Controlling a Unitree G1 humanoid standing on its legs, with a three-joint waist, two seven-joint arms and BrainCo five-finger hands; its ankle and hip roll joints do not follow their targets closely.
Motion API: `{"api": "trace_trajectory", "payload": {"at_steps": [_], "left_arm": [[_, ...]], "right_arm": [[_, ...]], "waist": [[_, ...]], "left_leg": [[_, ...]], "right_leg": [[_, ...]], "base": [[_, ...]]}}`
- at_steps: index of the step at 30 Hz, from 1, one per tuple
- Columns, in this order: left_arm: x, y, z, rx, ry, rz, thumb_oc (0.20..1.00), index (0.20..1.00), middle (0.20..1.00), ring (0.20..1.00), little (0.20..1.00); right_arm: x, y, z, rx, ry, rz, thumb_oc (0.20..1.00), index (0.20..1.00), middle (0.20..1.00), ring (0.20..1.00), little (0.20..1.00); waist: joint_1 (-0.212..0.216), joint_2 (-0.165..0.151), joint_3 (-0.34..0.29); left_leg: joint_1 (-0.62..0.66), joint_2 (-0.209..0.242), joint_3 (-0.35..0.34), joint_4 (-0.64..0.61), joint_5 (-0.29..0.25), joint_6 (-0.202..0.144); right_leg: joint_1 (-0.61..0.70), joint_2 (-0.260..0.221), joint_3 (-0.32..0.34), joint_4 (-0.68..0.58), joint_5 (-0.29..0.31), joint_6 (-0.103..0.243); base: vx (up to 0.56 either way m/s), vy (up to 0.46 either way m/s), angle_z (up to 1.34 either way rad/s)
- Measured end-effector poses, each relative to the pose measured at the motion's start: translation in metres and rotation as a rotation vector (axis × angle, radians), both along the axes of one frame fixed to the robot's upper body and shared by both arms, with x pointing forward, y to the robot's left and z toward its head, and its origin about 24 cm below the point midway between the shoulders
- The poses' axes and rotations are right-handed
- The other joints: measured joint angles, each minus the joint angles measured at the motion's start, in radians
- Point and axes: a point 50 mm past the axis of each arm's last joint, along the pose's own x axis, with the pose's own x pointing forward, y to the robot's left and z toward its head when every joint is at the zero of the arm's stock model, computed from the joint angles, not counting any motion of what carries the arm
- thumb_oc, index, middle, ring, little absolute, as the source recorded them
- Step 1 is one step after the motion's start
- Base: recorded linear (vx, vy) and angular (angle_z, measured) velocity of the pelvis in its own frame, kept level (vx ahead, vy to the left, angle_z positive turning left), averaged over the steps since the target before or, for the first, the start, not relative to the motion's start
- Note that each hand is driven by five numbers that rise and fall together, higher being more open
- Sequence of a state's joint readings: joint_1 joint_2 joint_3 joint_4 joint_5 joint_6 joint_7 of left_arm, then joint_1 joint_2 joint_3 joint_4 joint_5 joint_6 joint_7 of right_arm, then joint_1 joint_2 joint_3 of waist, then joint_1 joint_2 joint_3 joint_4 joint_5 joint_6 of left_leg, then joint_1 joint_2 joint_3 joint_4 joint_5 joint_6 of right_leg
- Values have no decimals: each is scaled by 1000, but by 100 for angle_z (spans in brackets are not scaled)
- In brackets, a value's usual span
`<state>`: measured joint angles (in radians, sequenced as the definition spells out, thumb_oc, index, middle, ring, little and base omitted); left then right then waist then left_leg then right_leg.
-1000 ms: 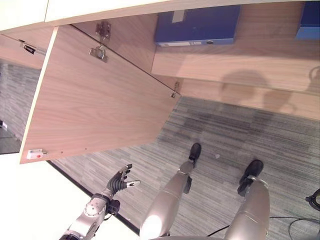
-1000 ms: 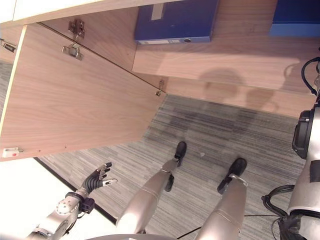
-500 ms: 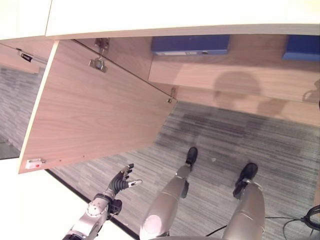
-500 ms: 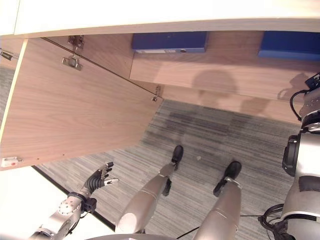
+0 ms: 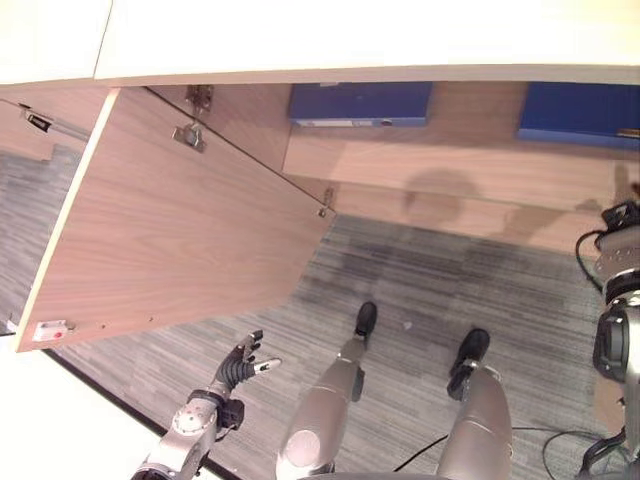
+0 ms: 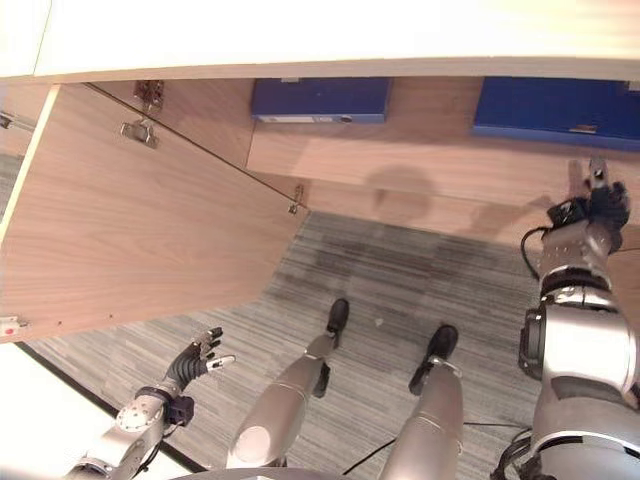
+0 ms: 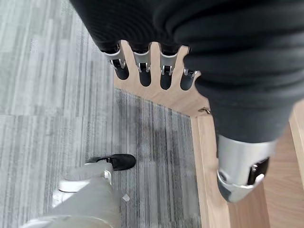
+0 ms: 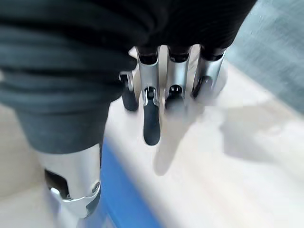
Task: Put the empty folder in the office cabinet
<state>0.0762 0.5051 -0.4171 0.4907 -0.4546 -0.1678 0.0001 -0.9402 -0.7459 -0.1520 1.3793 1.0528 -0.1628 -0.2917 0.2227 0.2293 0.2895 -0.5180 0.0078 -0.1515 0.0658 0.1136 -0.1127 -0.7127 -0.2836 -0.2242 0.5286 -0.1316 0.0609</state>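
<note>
Two blue folders (image 6: 320,100) (image 6: 555,112) on the cabinet shelf (image 6: 400,150), far edges hidden under the top panel, right hand (image 6: 592,205) raised just below the right folder, fingers relaxed, holding nothing, left hand (image 6: 197,360) low, spread, empty, below the open door (image 6: 130,230).

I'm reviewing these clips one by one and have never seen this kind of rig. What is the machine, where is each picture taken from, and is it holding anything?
This is a two-legged humanoid robot with two arms and fingered hands. The two wide pictures come from a stereo camera on its head, looking down. They show an office cabinet with its door swung open, over grey carpet. Two blue folders lie on the shelf inside: one on the left, one on the right.

The two close pictures come from cameras on the wrists, looking along each hand. The left hand hangs low over the carpet, fingers relaxed, holding nothing. The right hand is raised near the right folder; its wrist view shows mostly straight fingers over the shelf with blue beside them, and nothing gripped.
</note>
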Motion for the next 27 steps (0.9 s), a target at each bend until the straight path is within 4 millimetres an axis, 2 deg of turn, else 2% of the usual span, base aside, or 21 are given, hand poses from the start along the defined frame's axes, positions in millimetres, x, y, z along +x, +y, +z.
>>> {"api": "trace_trajectory", "payload": {"at_steps": [5, 7, 8, 9, 10, 15, 21, 22, 23, 25, 27], "left_arm": [[0, 5, -1, -3, 0, 39, 1000, 1000, 1000, 1000, 1000], [0, 3, -3, -9, 4, 43, 1000, 1000, 1000, 1000, 1000], [0, 3, -3, -10, 7, 44, 1000, 1000, 1000, 1000, 1000], [0, 2, -3, -12, 7, 44, 1000, 1000, 1000, 1000, 1000], [-1, 2, -4, -12, 8, 45, 1000, 1000, 1000, 1000, 1000], [-1, 11, -5, -7, 12, 89, 1000, 1000, 1000, 1000, 1000], [-4, 21, -8, 11, 27, 134, 1000, 1000, 1000, 1000, 1000], [-5, 26, -7, 6, 16, 168, 1000, 1000, 1000, 1000, 1000], [-5, 27, -6, 7, 13, 173, 1000, 1000, 1000, 1000, 1000], [-6, 26, -8, 14, 5, 184, 1000, 1000, 1000, 1000, 1000], [-8, 27, -11, 20, 14, 184, 1000, 1000, 1000, 1000, 1000]], "right_arm": [[-14, 17, -61, 120, 127, 17, 1000, 1000, 1000, 1000, 1000], [-18, 20, -73, 151, 140, 12, 1000, 1000, 1000, 1000, 1000], [-18, 20, -72, 149, 138, 12, 859, 859, 859, 859, 859], [-17, 20, -70, 145, 131, 15, 407, 407, 407, 407, 407], [-16, 20, -69, 139, 122, 19, 200, 200, 200, 200, 200], [-12, 25, -65, 92, 52, 41, 200, 200, 200, 200, 200], [-13, 42, -76, -47, 85, 128, 200, 200, 200, 200, 200], [-7, 51, -63, -219, 95, 212, 200, 200, 200, 200, 200], [-5, 53, -56, -291, 112, 226, 200, 200, 200, 200, 200], [-4, 56, -33, -585, 173, 271, 200, 200, 200, 200, 200], [-1, 59, -14, -760, 202, 259, 200, 200, 200, 200, 200]], "waist": [[-7, 3, -1], [-7, 4, -1], [-7, 4, -1], [-7, 4, -1], [-7, 4, 0], [-7, 4, 3], [-30, -8, 14], [-45, -19, 25], [-55, -24, 28], [-60, -34, 36], [-71, -43, 43]], "left_leg": [[6, 2, -1, -11, 2, 0], [13, 5, 0, -16, 2, 0], [17, 5, -1, -19, 2, 0], [22, 7, 0, -23, 2, 1], [26, 8, -1, -26, 2, 1], [59, 15, -4, -48, 5, 4], [88, 23, -3, -63, 5, 5], [92, 28, 2, -68, 4, 5], [92, 28, 1, -68, 4, 5], [103, 29, 3, -69, 3, 8], [110, 32, 3, -69, 2, 9]], "right_leg": [[9, 2, -6, -14, 11, -6], [23, 5, -11, -32, 17, -2], [29, 6, -12, -39, 20, -1], [38, 9, -13, -51, 24, 1], [46, 11, -14, -59, 28, 3], [89, 18, -28, -95, 34, 9], [125, 31, -33, -125, 42, 12], [130, 35, -33, -141, 48, 16], [132, 35, -33, -142, 49, 16], [145, 37, -33, -153, 55, 15], [158, 42, -35, -166, 59, 16]], "base": [[0, 0, 0], [0, 0, 0], [0, 0, 0], [0, 0, 0], [2, -4, -4], [1, -2, 1], [2, -1, -4], [7, 0, -10], [13, -5, -6], [3, -3, -2], [1, -3, -2]]}}
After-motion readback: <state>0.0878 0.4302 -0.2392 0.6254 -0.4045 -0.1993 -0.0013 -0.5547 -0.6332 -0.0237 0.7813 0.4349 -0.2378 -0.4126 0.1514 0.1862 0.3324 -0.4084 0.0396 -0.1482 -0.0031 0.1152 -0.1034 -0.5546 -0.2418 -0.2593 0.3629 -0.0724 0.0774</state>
